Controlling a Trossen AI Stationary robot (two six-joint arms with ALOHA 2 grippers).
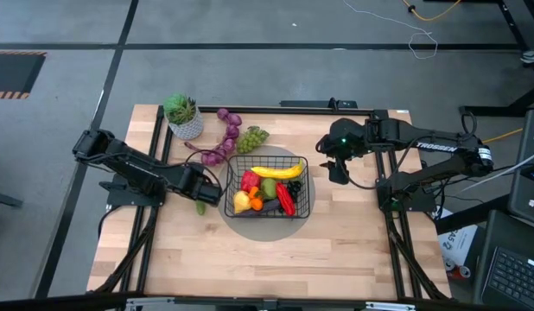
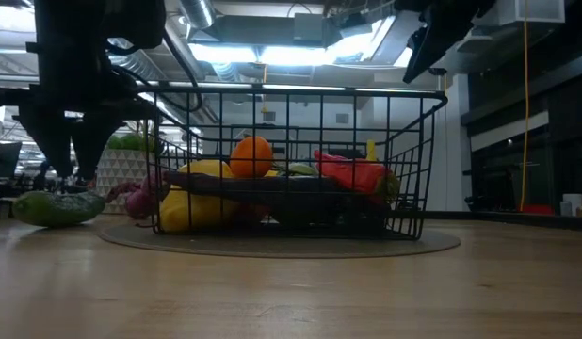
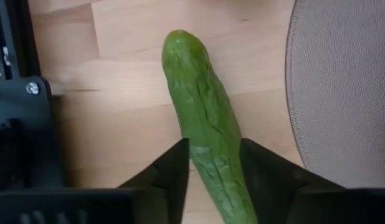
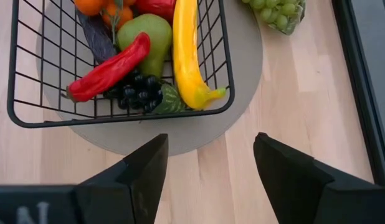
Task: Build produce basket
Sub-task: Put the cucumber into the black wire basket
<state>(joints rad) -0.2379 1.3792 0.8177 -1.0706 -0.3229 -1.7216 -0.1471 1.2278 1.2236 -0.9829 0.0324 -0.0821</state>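
Two arms reach over the table. At frame centre the basket sits on a grey mat, holding banana, pear and pepper. Left of it, the left gripper hovers over the cucumber, fingers slightly apart. Upper right, the right gripper gapes empty.

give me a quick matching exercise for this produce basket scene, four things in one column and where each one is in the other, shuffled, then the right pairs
Things:
1. cucumber
2. banana
3. green grapes
4. potted plant

Places:
A. inside the basket
B. at the table's far left corner
C. on the bare wood beneath the left gripper's fingers
D. on the table just behind the basket

Pairs: 1-C, 2-A, 3-D, 4-B
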